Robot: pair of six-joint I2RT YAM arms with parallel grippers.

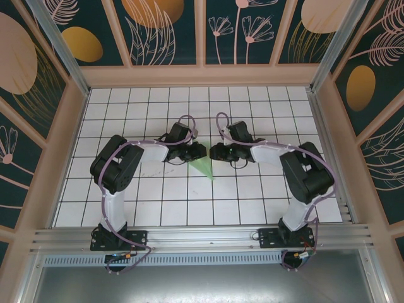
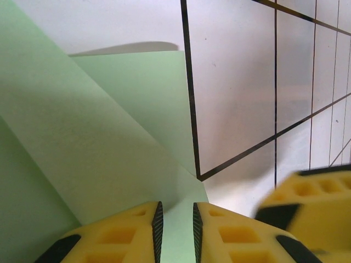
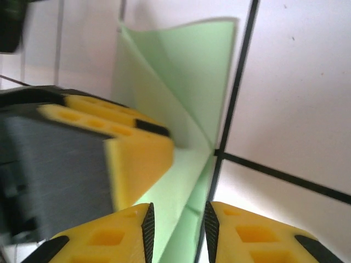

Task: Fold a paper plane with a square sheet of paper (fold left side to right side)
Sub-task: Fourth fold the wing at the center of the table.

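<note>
The folded paper (image 1: 202, 168) lay on the tiles (image 1: 252, 189) midway between the arms, point toward the near edge, while the left gripper (image 2: 175, 227) and right gripper (image 3: 178, 233), both narrowly parted, straddled its far end from opposite sides.

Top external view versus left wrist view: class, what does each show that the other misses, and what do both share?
Top external: the left arm and right arm down to the rail, the patterned walls. Left wrist: layered folds of the green paper close up, the black-padded yellow fingers. Shared: green paper, left end effector, tiled floor.
</note>
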